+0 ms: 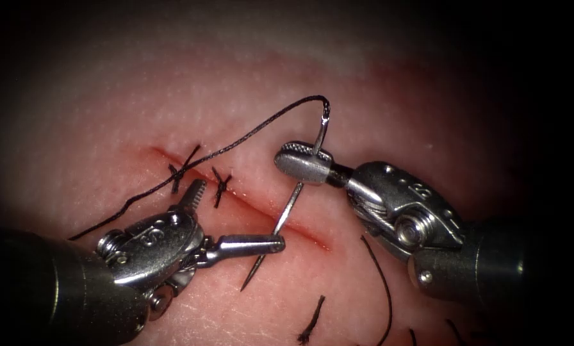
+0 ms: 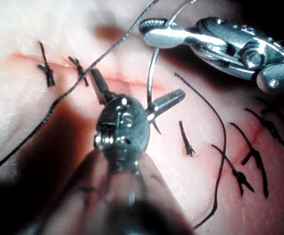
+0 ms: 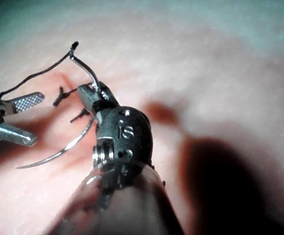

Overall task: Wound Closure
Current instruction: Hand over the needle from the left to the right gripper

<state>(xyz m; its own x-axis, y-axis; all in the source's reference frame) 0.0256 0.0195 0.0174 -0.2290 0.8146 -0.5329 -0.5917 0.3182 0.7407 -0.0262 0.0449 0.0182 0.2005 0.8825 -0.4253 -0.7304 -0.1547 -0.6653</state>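
Observation:
My right tool point(image 1: 303, 163) is shut on the curved needle point(image 1: 288, 205) close to its tail end, on the right side of the cut point(image 1: 255, 208). The needle hangs above the tissue point(image 1: 107, 128) and crosses over the cut, with its point free on the left side. My left tool point(image 1: 239, 214) is open and holds nothing; the tip of one jaw lies right beside the needle's shaft. Black thread point(image 1: 248, 134) arcs from the needle's tail to the left. In the wrist views I see the left tool point(image 2: 137, 83), the needle point(image 2: 151, 73), the right tool point(image 3: 83, 90) and the needle point(image 3: 59, 154).
Two tied stitches point(image 1: 181, 170) point(image 1: 221, 186) cross the cut's left part, with the thread passing over the first. Loose cut ends of thread point(image 1: 312, 320) point(image 1: 380, 282) lie on the tissue in front of the cut. Red fluid stains the cut's edges.

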